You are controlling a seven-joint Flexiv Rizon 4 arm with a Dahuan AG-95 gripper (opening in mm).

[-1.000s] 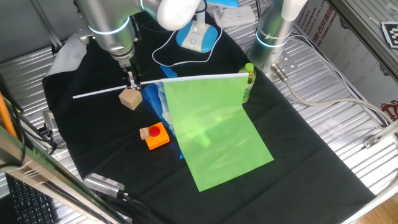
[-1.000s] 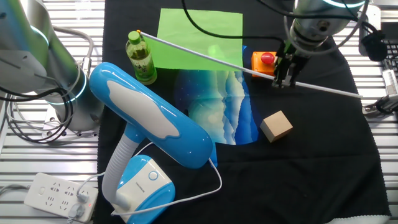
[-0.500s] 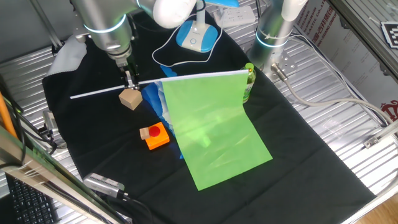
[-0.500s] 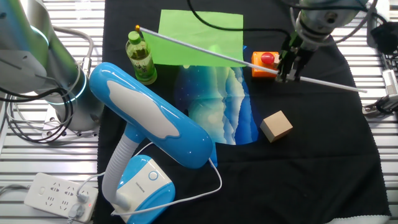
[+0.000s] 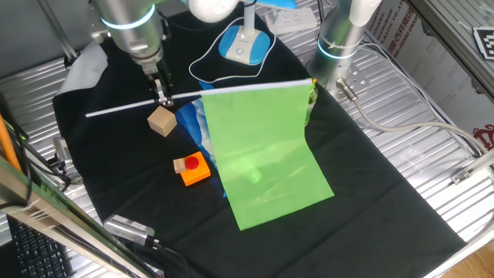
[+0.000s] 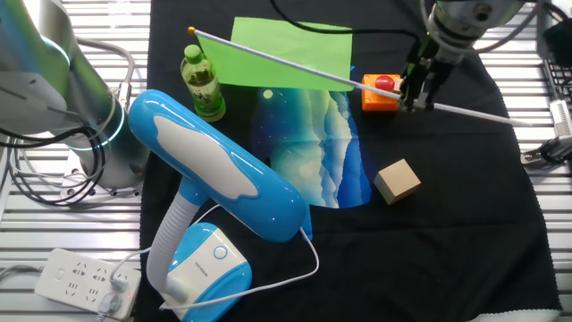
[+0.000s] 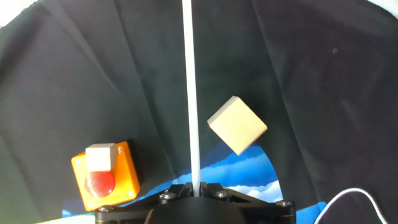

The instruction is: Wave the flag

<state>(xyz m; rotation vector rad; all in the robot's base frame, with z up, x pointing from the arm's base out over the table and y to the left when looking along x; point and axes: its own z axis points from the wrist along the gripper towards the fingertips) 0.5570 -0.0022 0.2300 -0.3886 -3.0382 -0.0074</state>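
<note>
Item 1, nearest in one fixed view: orange box with a red button, resting on the black cloth, just left of the lower half of the green sheet.

Item 2: flag, a light-green sheet on a thin white stick. The stick is held roughly level above the table; the sheet hangs from it, and its lower part lies spread on the black cloth, beside a blue and white cloth.

Item 3: wooden cube, on the black cloth just below the stick, apart from it.

Item 4: gripper, fingers closed on the stick near its bare end, well apart from the sheet. The hand view shows the stick running straight out from between the fingers, the cube to its right and the orange box to its left.

Item 5: green bottle, upright, at the far tip of the stick behind the sheet's top corner.

Item 6, farthest: blue and white desk lamp, base on the black cloth, white cable trailing from it.
</note>
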